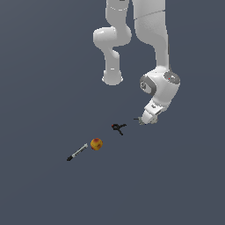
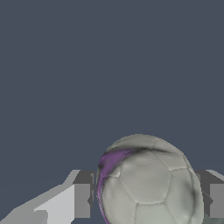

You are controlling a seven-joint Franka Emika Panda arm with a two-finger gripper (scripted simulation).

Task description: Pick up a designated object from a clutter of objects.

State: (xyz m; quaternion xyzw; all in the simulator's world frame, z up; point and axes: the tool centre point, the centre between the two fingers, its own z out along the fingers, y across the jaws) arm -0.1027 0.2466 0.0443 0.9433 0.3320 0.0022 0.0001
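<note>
In the wrist view the white ball (image 2: 148, 183), with grey seams and a purple mark on one side, fills the space between my gripper's (image 2: 148, 199) two fingers (image 2: 83, 199). Both fingers lie against its sides. In the exterior view my gripper (image 1: 141, 120) is low over the surface, at the exterior view's right of the clutter, and the hand hides the ball there. Most of the rest of the clutter lies apart from the gripper: a black-and-red clamp (image 1: 118, 127), an orange-red ball (image 1: 96, 144) and a black-tipped grey pen-like stick (image 1: 77, 152).
The arm's white base column (image 1: 112, 66) stands behind the clutter. The small grey-blue piece shows partly in the exterior view, just left of the hand.
</note>
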